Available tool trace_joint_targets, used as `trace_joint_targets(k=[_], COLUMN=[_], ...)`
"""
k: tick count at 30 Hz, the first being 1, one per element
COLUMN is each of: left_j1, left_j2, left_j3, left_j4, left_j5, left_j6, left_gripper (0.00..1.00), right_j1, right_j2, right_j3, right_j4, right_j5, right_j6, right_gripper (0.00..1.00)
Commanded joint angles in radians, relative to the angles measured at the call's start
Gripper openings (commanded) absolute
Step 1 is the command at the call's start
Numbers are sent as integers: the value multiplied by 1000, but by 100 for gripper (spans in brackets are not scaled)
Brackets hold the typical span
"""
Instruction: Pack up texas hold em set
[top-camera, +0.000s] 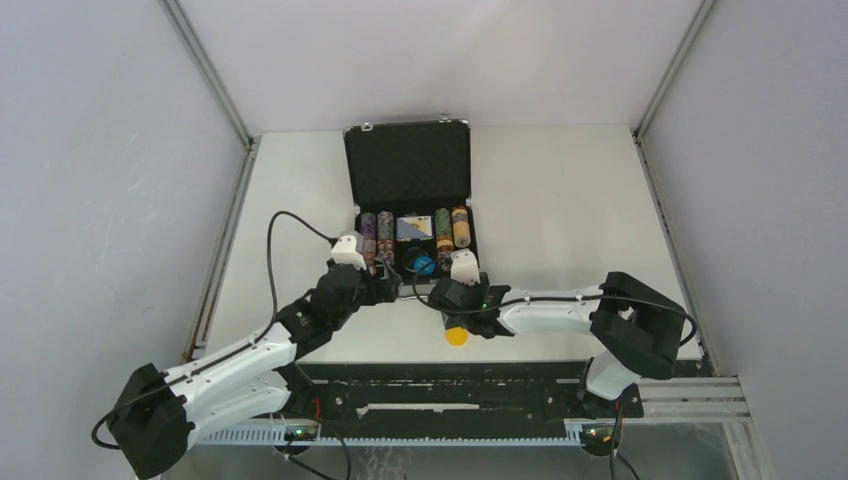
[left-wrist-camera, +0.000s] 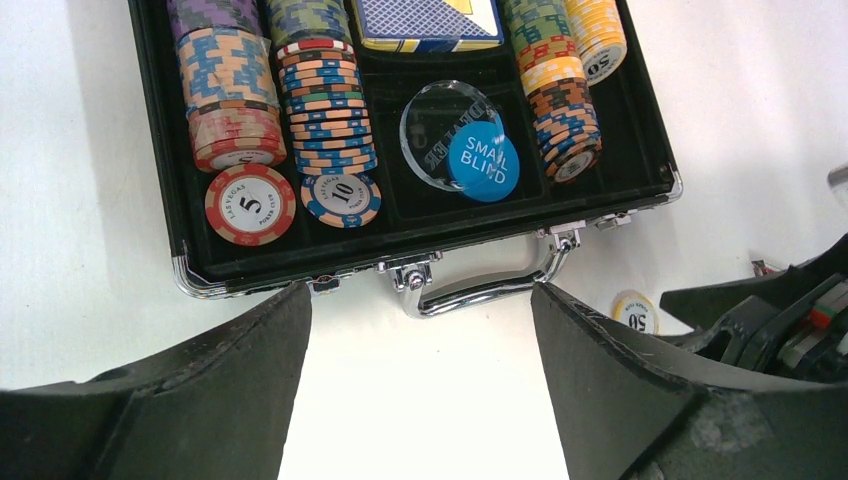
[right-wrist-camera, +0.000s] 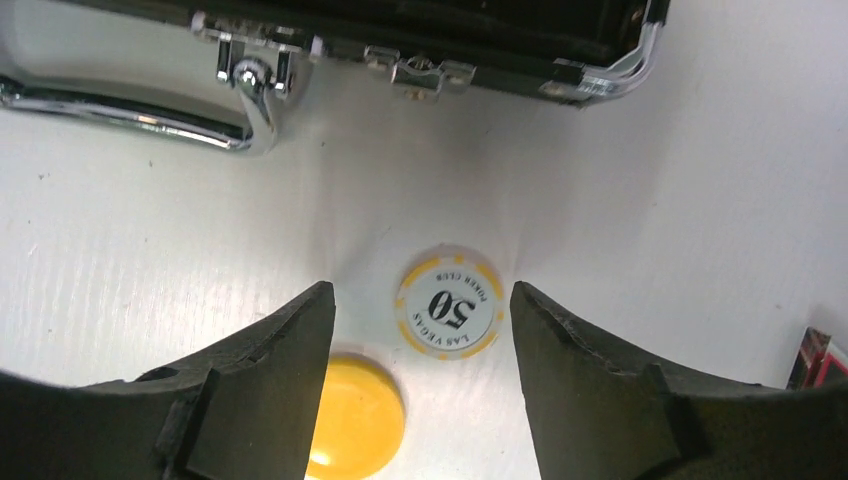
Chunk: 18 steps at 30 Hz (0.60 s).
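Note:
The black briefcase (top-camera: 408, 165) of the texas hold em set lies open with its lid up. Its tray (left-wrist-camera: 160, 200) holds multicoloured chip stacks (left-wrist-camera: 230, 100), a card deck (left-wrist-camera: 420, 20), a clear dealer button (left-wrist-camera: 430, 115) and a blue small-blind button (left-wrist-camera: 484, 165). My left gripper (left-wrist-camera: 420, 290) stands open over bare table just short of the metal handle (left-wrist-camera: 490, 290). A loose yellow-edged 50 chip (right-wrist-camera: 448, 315) lies flat on the table between the spread fingertips of my open right gripper (right-wrist-camera: 420, 290), touching neither. A round yellow button (right-wrist-camera: 355, 420) lies partly under its left finger.
A red and black corner (right-wrist-camera: 822, 360) pokes in at the right edge of the right wrist view. Both arms meet close together in front of the case. Grey walls and a metal frame (top-camera: 215, 80) border the white table (top-camera: 580, 200).

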Motion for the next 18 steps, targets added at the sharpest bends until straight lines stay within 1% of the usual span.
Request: trace_joint_targets(k=[1,6,15,18], left_j1=[-4,-3,-3,-4], left_j2=[-22,-19,-15,-15], left_j3=[-18,-20,-18,-17], left_j4=[20,18,17,16], left_j5=[-15,-10,-15,-20], left_j6=[8,6,7,7], left_gripper=[85,85,85,86], right_j1=[36,37,16,20], right_j2=[13,-15,23,35], right_j3=[-10,-70,-76,-76], right_j4=[-34,4,30,31], right_j5=[29,-1,-32,-37], right_j6=[68,102,96,105], right_gripper=[73,72,71,68])
